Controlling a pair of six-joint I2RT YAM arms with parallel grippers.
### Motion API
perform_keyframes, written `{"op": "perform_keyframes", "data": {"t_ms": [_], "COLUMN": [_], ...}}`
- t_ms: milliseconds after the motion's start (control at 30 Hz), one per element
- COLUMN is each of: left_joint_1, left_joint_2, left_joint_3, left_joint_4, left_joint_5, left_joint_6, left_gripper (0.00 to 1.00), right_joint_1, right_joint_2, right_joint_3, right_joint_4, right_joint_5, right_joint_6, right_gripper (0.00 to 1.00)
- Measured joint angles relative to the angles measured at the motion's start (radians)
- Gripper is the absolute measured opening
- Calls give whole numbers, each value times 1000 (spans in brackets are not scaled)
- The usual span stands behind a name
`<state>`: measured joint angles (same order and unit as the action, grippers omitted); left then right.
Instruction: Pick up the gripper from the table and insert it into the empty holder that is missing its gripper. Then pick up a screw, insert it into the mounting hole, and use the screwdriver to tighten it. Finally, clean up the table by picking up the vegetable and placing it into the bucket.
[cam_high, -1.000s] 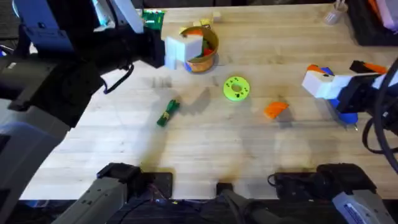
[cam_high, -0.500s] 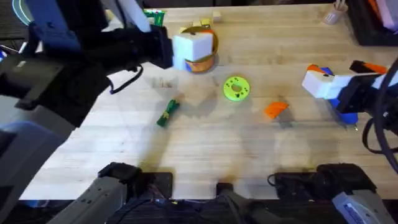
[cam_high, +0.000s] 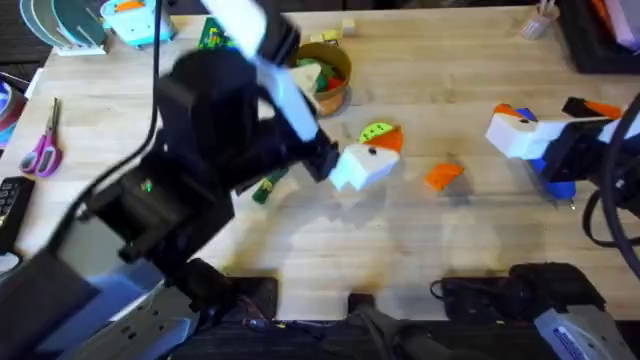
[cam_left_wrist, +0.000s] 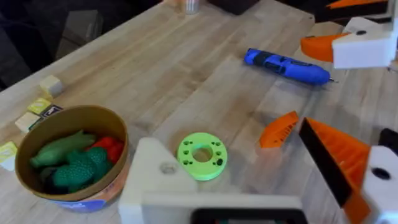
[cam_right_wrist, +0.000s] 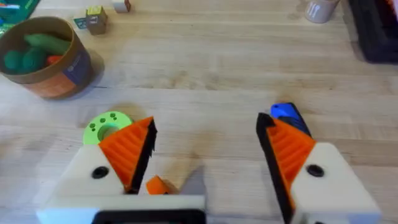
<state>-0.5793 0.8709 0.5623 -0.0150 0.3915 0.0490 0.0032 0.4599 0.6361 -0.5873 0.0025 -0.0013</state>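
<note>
The loose orange ribbed gripper (cam_high: 443, 176) (cam_left_wrist: 280, 129) (cam_right_wrist: 157, 185) lies flat on the table. My left gripper (cam_high: 362, 165) (cam_left_wrist: 227, 137) hovers open just left of it, over the lime disc (cam_high: 380, 132). One of its fingers is the bare cream holder (cam_left_wrist: 155, 180); the other carries an orange pad. My right gripper (cam_high: 520, 130) (cam_right_wrist: 206, 124) is open at the right, above the blue screwdriver (cam_left_wrist: 286, 65) (cam_right_wrist: 286, 113). The dark green vegetable (cam_high: 268, 185) is partly hidden under the left arm. The bucket (cam_high: 330, 80) (cam_left_wrist: 68, 155) stands at the back. The screw is in the lime disc.
The bucket holds light green and red toy foods. Small yellow blocks (cam_high: 330, 38) (cam_left_wrist: 37, 106) lie behind it. Scissors (cam_high: 42, 150) rest at the left edge, and a clear cup (cam_high: 535, 25) stands at the back right.
My left arm swung from over the bucket forward and right to the table's middle, beside the lime disc. The right arm has not moved.
</note>
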Motion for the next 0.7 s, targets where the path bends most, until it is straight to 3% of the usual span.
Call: {"op": "perform_keyframes", "data": {"t_ms": [133, 267, 433, 700], "left_joint_1": [-24, -26, -26, -26], "left_joint_2": [-155, -340, -547, -703], "left_joint_3": [-171, -303, -420, -549], "left_joint_4": [95, 107, 107, 101], "left_joint_5": [-23, -29, -30, -25], "left_joint_6": [6, 9, 2, -24], "left_gripper": [994, 994, 994, 995], "right_joint_1": [0, 0, 0, 0], "right_joint_2": [0, 0, 0, 0], "right_joint_3": [0, 0, 0, 0], "right_joint_4": [0, 0, 0, 0], "right_joint_5": [0, 0, 0, 0], "right_joint_6": [0, 0, 0, 0], "right_gripper": [991, 991, 991, 992]}}
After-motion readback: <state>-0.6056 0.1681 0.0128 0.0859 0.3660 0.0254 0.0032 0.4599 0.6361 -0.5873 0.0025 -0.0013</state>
